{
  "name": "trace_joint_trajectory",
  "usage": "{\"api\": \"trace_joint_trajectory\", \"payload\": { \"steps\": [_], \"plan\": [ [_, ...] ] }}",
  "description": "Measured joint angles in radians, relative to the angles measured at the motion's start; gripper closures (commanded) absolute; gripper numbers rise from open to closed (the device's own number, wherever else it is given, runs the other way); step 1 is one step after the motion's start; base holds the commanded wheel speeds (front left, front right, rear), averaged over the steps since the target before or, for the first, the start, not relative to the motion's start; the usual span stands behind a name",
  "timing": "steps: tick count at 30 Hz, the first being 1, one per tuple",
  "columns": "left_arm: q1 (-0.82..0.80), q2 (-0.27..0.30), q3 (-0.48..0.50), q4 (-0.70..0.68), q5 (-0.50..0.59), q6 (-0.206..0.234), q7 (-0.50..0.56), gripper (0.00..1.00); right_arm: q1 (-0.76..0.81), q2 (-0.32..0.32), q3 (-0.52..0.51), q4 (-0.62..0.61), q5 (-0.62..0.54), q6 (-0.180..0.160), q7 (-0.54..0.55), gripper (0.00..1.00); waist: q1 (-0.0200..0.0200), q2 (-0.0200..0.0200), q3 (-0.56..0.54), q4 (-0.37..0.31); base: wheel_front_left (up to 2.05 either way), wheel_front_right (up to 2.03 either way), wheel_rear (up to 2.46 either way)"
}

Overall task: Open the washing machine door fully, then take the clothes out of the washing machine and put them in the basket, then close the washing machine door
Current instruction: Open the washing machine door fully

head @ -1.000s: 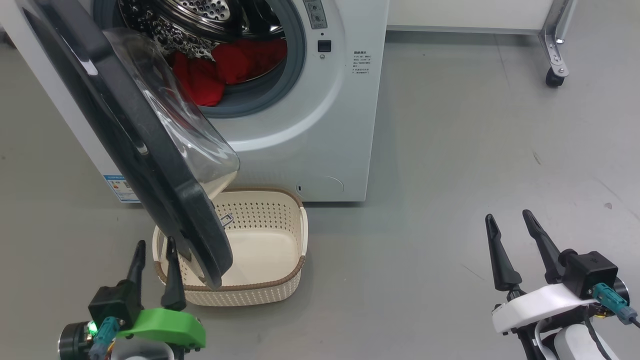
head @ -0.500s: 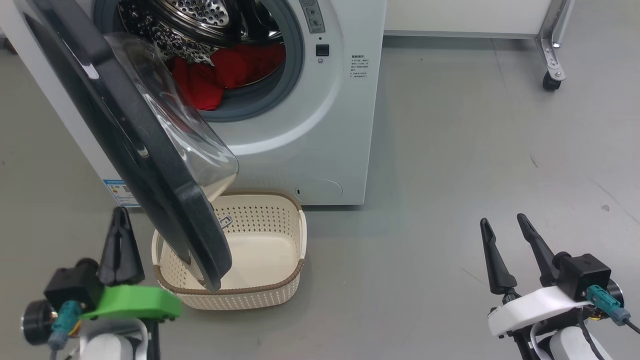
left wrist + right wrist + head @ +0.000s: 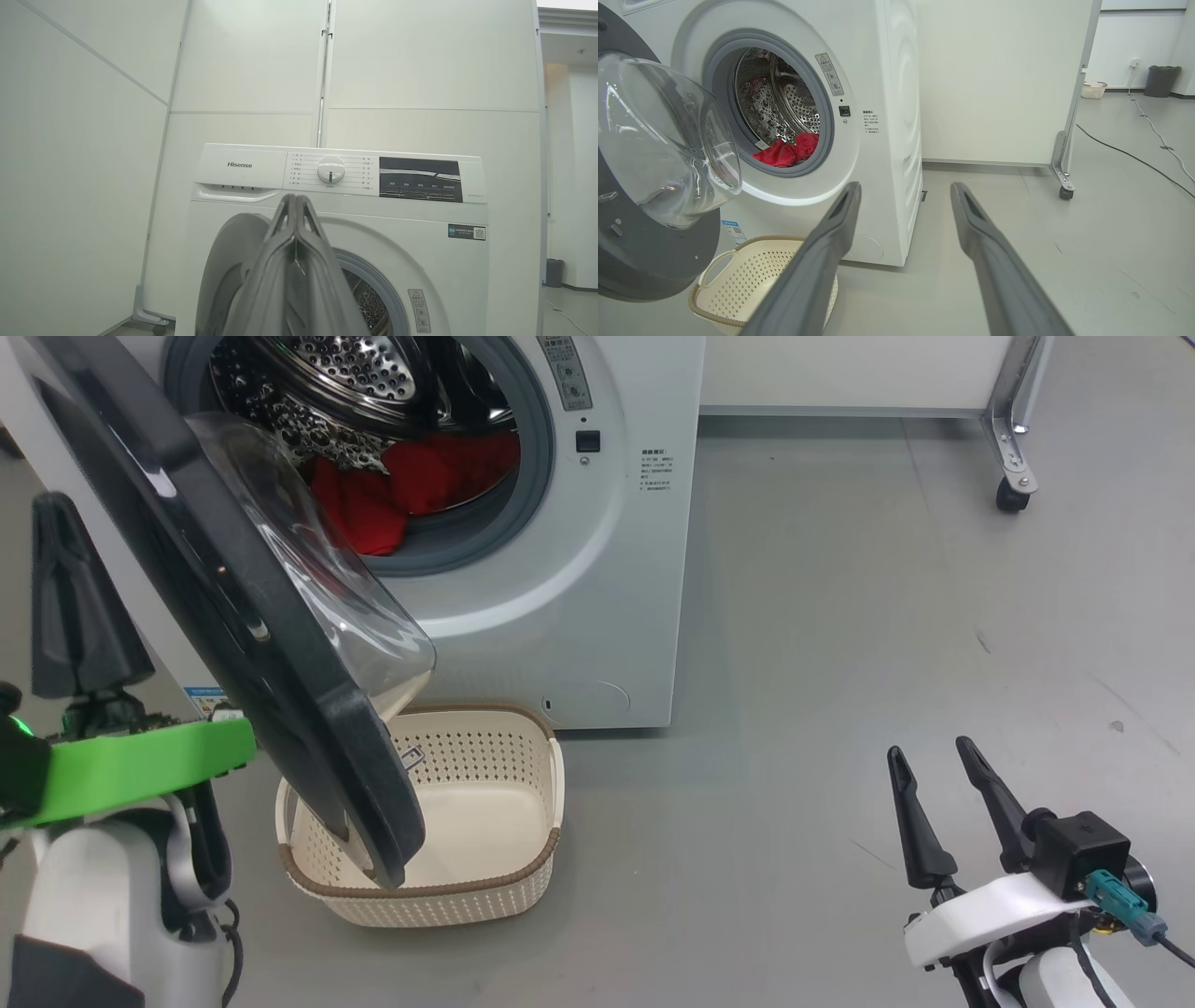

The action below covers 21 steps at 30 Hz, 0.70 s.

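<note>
The washing machine (image 3: 597, 569) stands with its door (image 3: 233, 616) swung partway out, black rim and clear glass bowl hanging over the basket (image 3: 523, 873). The red clothes (image 3: 411, 485) lie in the steel drum's lower mouth. My left gripper (image 3: 54, 509) is raised left of the door, behind its rim and apart from it, fingers shut on nothing. In the left wrist view the shut fingertips (image 3: 294, 198) point at the machine's control panel (image 3: 327, 170). My right gripper (image 3: 929, 749) hovers open over the floor at the lower right, empty. The right wrist view shows the clothes (image 3: 787, 149), door (image 3: 658, 140) and basket (image 3: 738, 280).
A white panel on a metal frame with a caster (image 3: 1008, 495) stands right of the machine. A dark cable (image 3: 1134, 158) crosses the floor far right, near a grey bin (image 3: 1161, 80). Bare grey floor lies between the machine and my right gripper.
My left gripper has shut its fingers and risen up and to the left, from in front of the basket to beside the door's rim. The head view has shifted slightly.
</note>
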Motion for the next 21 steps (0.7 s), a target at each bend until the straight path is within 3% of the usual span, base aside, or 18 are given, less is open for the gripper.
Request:
{"api": "trace_joint_trajectory", "payload": {
  "steps": [21],
  "plan": [
    [-0.046,0.000,-0.189,-0.044,0.079,-0.053,0.040,1.00,0.003,0.014,-0.024,0.004,-0.008,0.009,0.000,0.00,0.0000,0.0000,0.015,-0.025,0.00,0.00,0.00]
  ]
}}
